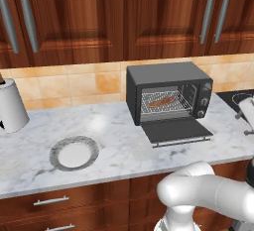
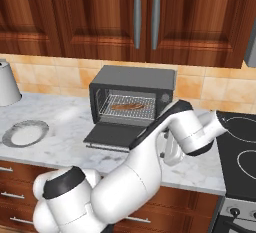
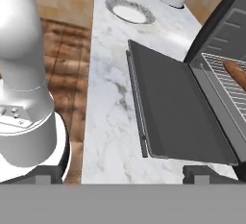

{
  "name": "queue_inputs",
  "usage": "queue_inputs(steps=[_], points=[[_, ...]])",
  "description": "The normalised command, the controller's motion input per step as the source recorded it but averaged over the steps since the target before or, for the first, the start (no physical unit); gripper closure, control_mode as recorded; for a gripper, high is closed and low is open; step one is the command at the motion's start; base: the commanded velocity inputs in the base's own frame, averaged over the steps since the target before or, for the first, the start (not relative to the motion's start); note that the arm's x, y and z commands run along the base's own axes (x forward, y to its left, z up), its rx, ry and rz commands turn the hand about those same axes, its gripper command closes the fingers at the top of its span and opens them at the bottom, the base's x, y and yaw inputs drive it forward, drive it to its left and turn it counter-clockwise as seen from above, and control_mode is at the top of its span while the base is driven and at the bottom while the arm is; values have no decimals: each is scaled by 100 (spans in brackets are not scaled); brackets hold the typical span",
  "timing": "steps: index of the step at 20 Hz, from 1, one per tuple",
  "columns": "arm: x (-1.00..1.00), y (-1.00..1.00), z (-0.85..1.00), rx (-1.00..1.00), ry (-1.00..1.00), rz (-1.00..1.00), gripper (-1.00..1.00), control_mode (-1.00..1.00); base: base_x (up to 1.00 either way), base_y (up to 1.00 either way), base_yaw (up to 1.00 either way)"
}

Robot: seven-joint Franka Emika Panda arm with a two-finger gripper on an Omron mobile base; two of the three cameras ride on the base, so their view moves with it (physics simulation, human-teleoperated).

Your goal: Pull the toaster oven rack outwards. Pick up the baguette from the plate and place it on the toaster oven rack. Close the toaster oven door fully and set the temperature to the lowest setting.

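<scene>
The dark grey boxy toaster oven point(image 1: 168, 88) stood on the white marbled counter point(image 1: 114, 141) against the tan tiled backsplash, its small round knobs in a column on the right-hand panel. Its dark grey drop-down door point(image 1: 176, 130) lay fully lowered, flat just above the counter, with the thin bar handle along the edge nearest the cabinets' front. Inside the cavity sat the silvery wire-mesh rack point(image 1: 165, 103), and the small reddish-brown baguette point(image 1: 163, 101) lay across it. In the hand view the door point(image 3: 178, 112) stretched out beneath the camera, with the rack point(image 3: 226, 81) and one end of the baguette point(image 3: 236, 72) at the right edge. The two-finger gripper point(image 3: 122, 174) hovered over the counter beside the door's handle edge, its dark fingertips point(image 3: 196, 173) spread wide apart and holding nothing. The round plate with a white centre and grey speckled rim point(image 1: 74, 152) rested well to the left of the oven, bare of bread. A white cylindrical canister point(image 1: 10, 107) stood farther left near the backsplash.
</scene>
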Motion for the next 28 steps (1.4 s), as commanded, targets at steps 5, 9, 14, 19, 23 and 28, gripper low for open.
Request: queue_inputs(steps=[5,9,14,19,23,28], points=[[-4,0,-15,9,5,-1,-100,-100,0,0,0],[-10,0,-11,13,3,0,-100,-100,0,0,0],[-10,0,-8,13,1,0,-100,-100,0,0,0],[-4,0,-5,10,0,0,-100,-100,0,0,0],[0,0,-9,8,3,0,-100,-100,0,0,0],[0,0,-19,2,9,0,-100,-100,0,0,0]])
